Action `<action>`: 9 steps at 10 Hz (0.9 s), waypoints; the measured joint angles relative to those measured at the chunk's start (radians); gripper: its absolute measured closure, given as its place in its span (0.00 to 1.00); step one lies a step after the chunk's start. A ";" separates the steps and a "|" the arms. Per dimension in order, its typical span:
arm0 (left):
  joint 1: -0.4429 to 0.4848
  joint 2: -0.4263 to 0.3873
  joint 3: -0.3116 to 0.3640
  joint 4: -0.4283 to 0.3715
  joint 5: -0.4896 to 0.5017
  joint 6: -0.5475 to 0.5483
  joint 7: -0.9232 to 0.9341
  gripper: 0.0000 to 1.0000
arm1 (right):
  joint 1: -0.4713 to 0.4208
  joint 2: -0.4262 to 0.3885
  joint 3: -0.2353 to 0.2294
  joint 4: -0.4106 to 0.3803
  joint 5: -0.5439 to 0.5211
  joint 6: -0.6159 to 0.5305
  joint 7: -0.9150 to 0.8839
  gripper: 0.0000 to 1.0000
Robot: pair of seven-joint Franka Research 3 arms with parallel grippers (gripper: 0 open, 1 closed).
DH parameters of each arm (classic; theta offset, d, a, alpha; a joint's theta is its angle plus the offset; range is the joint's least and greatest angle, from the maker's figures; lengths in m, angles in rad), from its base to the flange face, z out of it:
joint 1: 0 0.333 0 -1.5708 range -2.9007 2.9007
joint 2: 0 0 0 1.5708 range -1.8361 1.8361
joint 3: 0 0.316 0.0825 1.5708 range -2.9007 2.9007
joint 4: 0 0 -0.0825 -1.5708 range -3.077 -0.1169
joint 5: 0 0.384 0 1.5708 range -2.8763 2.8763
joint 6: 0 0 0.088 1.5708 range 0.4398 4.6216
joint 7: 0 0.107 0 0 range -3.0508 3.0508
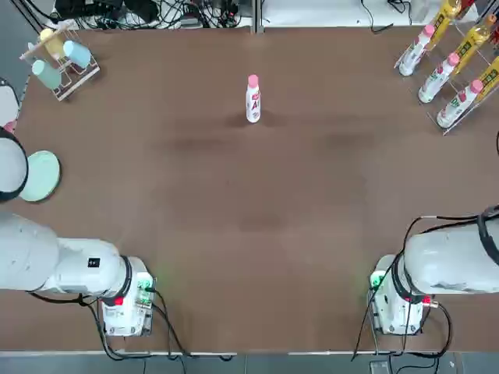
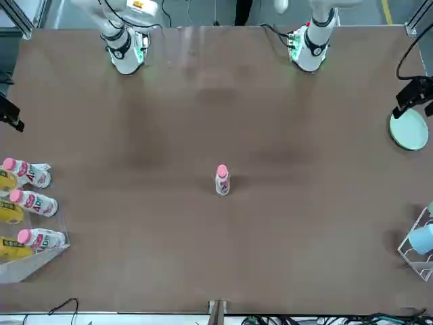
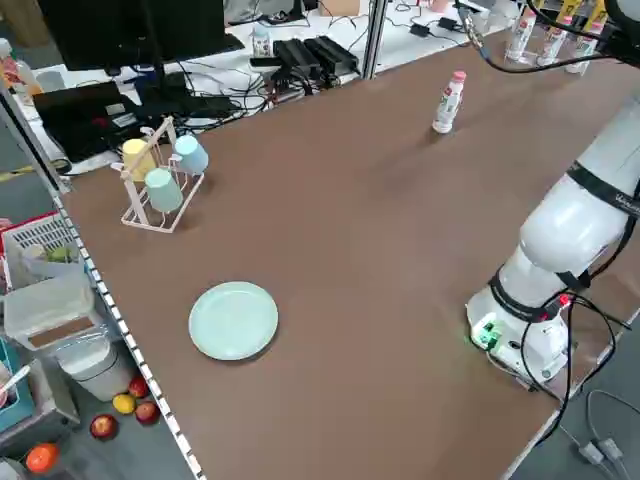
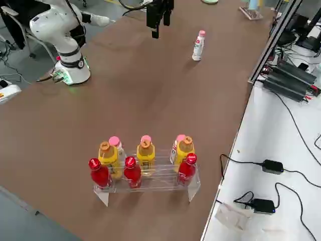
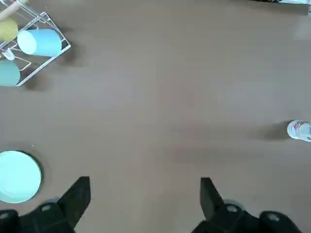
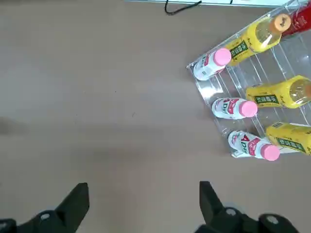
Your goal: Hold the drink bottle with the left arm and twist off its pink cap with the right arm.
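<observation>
The drink bottle (image 1: 253, 104) stands upright on the far middle of the brown table, white with red lettering, and its pink cap (image 1: 253, 80) is on. It also shows as the bottle (image 2: 222, 183) in the front view and the bottle (image 3: 446, 106) in the left side view. Neither gripper is near it. My left gripper (image 5: 143, 194) is open and empty, high over the table's left side, with the bottle (image 5: 299, 130) far off. My right gripper (image 6: 142, 198) is open and empty, raised over the right side. The left arm (image 1: 47, 261) and right arm (image 1: 448, 261) stay near their bases.
A clear rack (image 1: 456, 58) of pink-capped and yellow bottles sits at the far right corner. A wire rack with cups (image 1: 58, 58) stands at the far left. A pale green plate (image 1: 40, 175) lies near the left edge.
</observation>
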 joint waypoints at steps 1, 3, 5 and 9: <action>0.000 0.000 0.000 0.000 0.000 0.000 0.000 0.00 | 0.000 0.000 0.000 0.000 0.000 0.000 0.000 0.00; 0.000 0.000 -0.001 0.000 0.000 0.000 0.000 0.00 | 0.000 0.000 0.000 0.000 0.000 0.000 0.000 0.00; -0.001 0.000 -0.014 0.000 0.000 -0.005 0.001 0.01 | 0.000 0.000 0.000 0.000 0.000 0.000 0.000 0.00; -0.004 0.000 -0.048 0.000 -0.057 -0.018 0.001 0.02 | 0.000 0.000 0.000 0.000 0.000 0.000 0.000 0.00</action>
